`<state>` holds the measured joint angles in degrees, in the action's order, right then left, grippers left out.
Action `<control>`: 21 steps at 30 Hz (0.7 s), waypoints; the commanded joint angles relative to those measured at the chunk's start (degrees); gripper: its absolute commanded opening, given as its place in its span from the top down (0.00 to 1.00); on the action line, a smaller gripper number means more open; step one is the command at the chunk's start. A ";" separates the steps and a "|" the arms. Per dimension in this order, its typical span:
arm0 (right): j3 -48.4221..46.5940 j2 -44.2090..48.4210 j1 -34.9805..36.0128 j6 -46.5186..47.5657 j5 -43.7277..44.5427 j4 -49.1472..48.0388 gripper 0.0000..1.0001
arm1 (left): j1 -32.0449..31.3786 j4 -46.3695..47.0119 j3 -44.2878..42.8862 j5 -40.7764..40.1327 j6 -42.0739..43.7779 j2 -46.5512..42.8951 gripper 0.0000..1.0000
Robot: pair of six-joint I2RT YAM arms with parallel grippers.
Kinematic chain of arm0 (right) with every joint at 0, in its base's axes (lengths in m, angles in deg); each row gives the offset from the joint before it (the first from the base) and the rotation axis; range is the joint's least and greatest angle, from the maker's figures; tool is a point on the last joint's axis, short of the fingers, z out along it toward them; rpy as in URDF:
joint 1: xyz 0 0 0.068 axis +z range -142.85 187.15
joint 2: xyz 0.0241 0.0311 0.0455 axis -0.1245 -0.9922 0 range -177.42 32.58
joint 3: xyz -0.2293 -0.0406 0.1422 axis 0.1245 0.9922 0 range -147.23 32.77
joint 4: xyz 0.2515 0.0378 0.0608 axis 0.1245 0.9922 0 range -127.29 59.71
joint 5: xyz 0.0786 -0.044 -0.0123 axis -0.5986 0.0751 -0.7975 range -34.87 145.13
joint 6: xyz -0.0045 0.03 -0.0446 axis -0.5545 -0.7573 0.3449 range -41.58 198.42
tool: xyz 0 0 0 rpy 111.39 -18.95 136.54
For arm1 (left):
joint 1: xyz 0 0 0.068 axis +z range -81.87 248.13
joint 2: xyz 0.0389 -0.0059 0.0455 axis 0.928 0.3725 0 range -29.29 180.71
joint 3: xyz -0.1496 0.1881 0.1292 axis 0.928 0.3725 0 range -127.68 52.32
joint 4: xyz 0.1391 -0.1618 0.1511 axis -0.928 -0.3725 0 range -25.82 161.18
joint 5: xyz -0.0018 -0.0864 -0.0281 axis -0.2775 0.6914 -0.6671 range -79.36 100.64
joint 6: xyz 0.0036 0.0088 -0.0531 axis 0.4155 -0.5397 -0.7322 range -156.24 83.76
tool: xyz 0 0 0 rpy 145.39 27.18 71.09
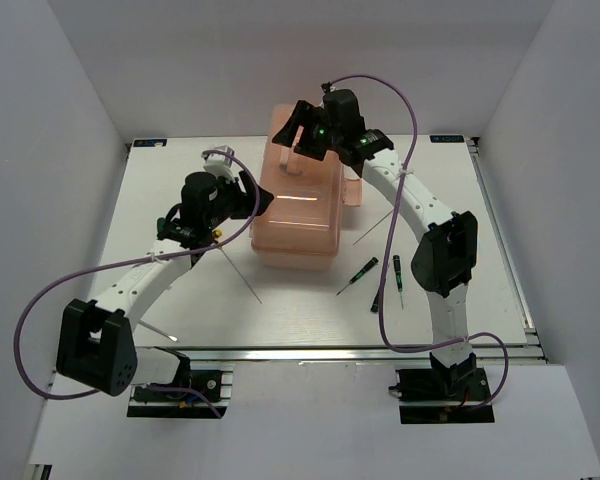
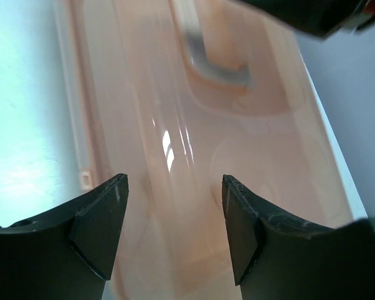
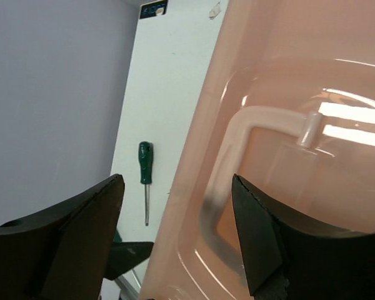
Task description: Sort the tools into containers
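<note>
Sitting shut on the white table (image 1: 480,220), the pink toolbox (image 1: 298,215) lies a little back of centre, its glossy translucent lid (image 2: 175,125) catching the light and its handle (image 3: 234,156) folded flat in a recess on top. The right gripper (image 1: 292,130) hangs over the back end of the lid by that handle, fingers (image 3: 87,231) spread wide with nothing between them. The left gripper (image 1: 252,200) hovers at the box's left side, just above the lid, also spread apart and empty.

Three small screwdrivers (image 1: 361,272) lie on the table right of the box, near each other. A thin rod (image 1: 375,228) rests just beside the box's right side, another rod (image 1: 238,268) with a yellow-and-black handle lies to its front left, and a third (image 1: 152,328) is near the left arm's base. The right wrist view shows a larger green-handled screwdriver (image 3: 145,170) on the table beside the box.

A metal rail (image 1: 330,352) edges the near side. Plain pale walls (image 1: 70,120) enclose the table on three sides. Purple cables (image 1: 40,300) loop from both arms.
</note>
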<state>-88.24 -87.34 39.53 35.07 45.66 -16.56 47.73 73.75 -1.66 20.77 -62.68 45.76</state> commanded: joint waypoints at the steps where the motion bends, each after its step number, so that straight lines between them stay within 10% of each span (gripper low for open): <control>1: -0.81 1.27 0.31 4.15 3.67 1.06 0.25 | -0.16 6.11 2.29 8.05 -2.03 2.55 0.29; 21: 2.80 2.23 2.25 6.88 13.60 7.13 0.24 | -2.97 18.26 5.55 23.88 -8.63 4.67 0.30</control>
<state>-86.58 -87.12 41.50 41.12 56.54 -12.43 46.90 88.90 3.19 39.15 -68.99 51.26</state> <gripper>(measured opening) 0.758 0.702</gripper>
